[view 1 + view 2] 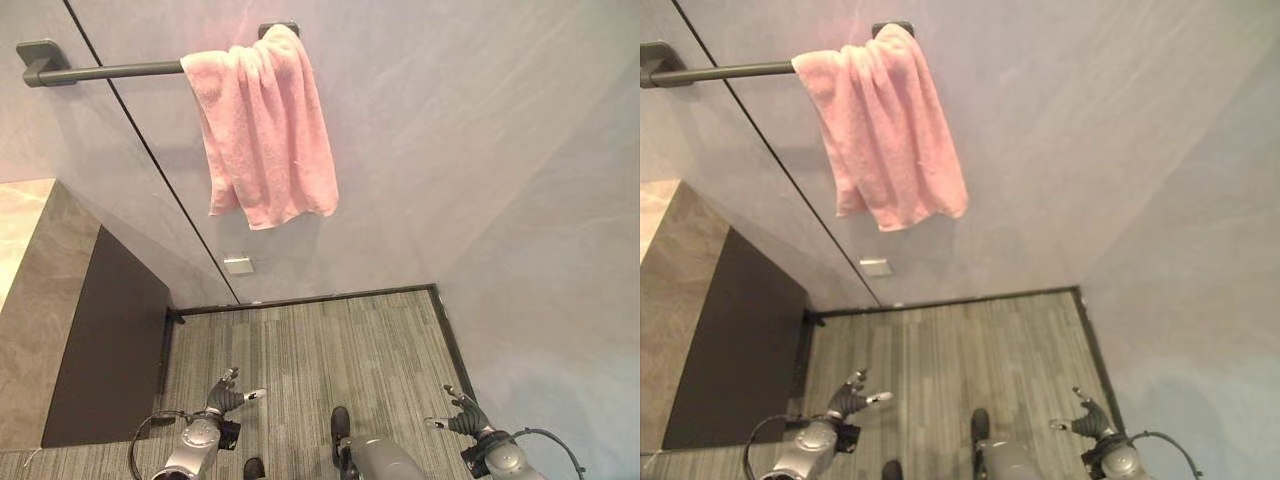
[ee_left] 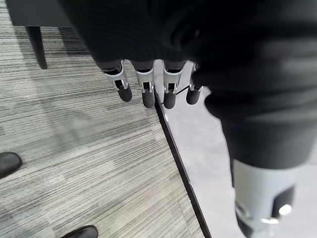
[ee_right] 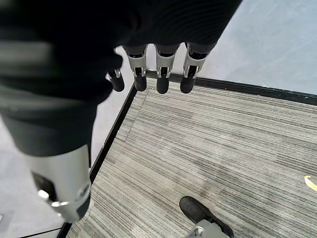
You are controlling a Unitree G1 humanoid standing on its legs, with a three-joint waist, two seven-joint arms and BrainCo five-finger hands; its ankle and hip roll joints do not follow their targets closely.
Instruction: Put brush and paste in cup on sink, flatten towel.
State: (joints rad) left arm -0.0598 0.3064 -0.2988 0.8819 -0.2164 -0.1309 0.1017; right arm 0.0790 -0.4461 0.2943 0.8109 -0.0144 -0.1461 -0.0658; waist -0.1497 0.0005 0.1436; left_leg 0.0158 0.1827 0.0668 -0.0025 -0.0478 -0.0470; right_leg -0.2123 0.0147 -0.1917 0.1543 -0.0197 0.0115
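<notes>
My left robot hand (image 1: 228, 396) & right robot hand (image 1: 462, 416) hang low over the striped floor (image 1: 330, 350), fingers relaxed, both holding nothing. Farther off, 1 pink towel (image 1: 262, 125) hangs bunched on 1 dark wall bar (image 1: 110, 71).

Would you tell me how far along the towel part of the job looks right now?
Nothing looks done: the pink towel hangs bunched at one end of the rail. Nothing is in hand; the left hand and right hand hang low, open. Spreading the towel remains.
</notes>
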